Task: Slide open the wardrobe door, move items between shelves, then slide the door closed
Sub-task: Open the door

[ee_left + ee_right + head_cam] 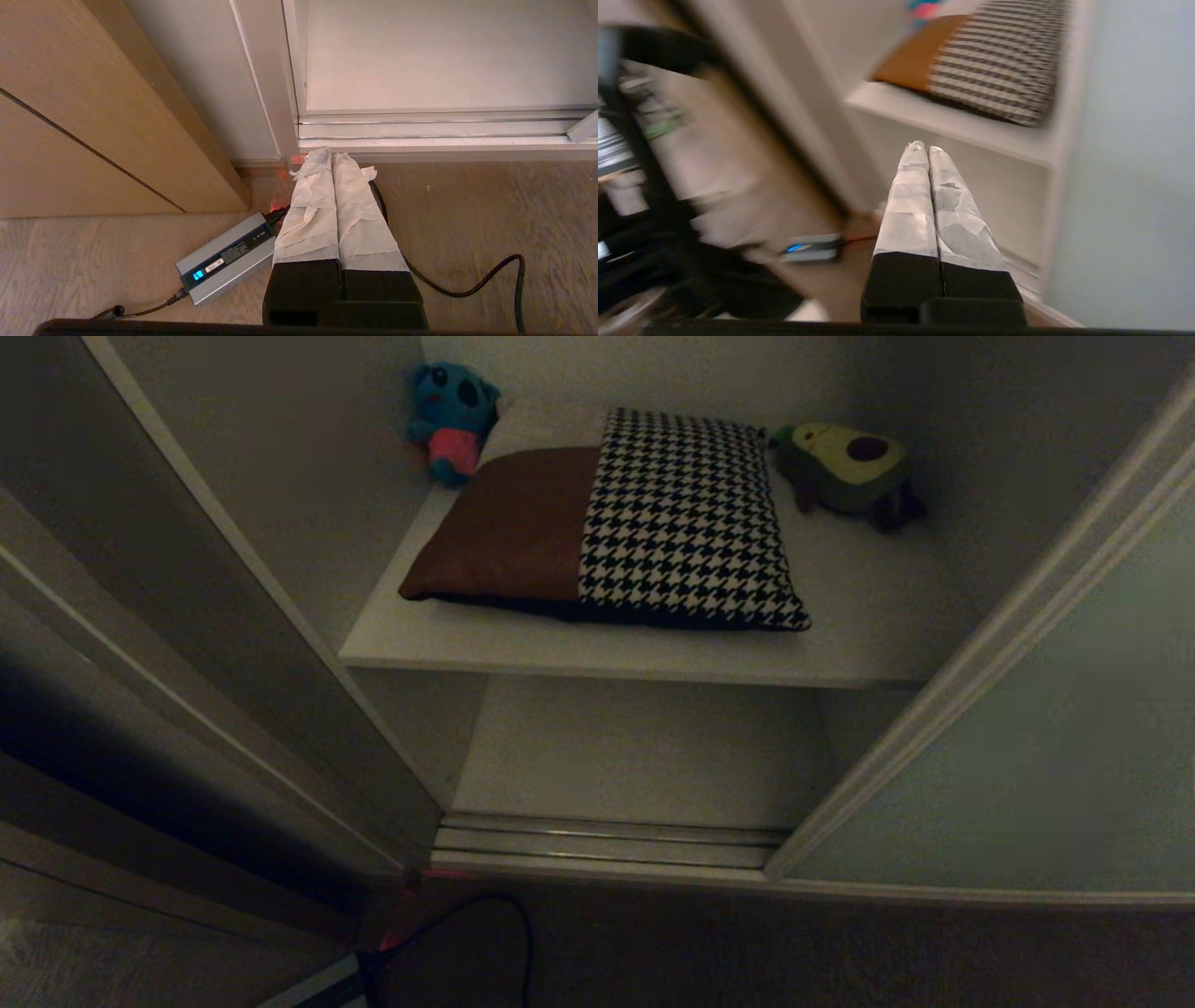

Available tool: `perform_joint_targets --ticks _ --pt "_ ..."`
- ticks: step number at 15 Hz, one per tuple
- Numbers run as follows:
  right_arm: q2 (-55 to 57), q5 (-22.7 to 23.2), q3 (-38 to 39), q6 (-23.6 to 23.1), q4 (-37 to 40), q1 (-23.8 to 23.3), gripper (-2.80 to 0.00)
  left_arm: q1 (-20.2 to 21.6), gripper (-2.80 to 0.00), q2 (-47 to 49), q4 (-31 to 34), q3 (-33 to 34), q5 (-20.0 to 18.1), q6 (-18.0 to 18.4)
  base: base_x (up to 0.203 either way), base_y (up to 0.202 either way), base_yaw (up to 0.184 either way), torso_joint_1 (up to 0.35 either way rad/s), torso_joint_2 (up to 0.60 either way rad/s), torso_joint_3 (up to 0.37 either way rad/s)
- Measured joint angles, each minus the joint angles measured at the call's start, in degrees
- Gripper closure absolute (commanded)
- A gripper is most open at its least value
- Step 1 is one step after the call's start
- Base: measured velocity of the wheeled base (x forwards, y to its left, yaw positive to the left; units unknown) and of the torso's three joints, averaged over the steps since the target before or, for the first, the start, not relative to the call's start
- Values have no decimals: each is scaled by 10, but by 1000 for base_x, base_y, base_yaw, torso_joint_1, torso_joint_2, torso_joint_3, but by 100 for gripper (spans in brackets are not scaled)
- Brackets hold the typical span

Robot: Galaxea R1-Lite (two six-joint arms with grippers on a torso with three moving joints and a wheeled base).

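Note:
The sliding wardrobe door (1055,737) stands pushed to the right, its pale rim (980,653) slanting down to the track. A cushion (616,527) in brown and black-and-white houndstooth lies flat on the upper white shelf (597,653); a lower shelf (635,756) sits beneath it. In the right wrist view my right gripper (923,148) is shut and empty, pointing at the space under the upper shelf (952,123), below the cushion (985,65), with the door (1134,163) beside it. My left gripper (330,153) is shut and empty, low over the floor by the door track (444,128). Neither arm shows in the head view.
A blue plush toy (453,420) and an avocado plush (850,462) sit at the back of the upper shelf. A grey power adapter (226,256) and black cable (467,289) lie on the wooden floor. A wooden panel (93,107) stands on the left.

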Motion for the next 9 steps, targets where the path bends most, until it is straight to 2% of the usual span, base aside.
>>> perform_joint_targets --ticks 2,3,9 --pt "33 51 -60 1 46 2 0 0 0 0 0 0 0 0 0 0 0 0 0 0" --pt "53 63 -84 1 66 3 0 0 0 0 0 0 0 0 0 0 0 0 0 0" --pt "161 69 -199 -7 78 1 0 0 0 0 0 0 0 0 0 0 0 0 0 0"
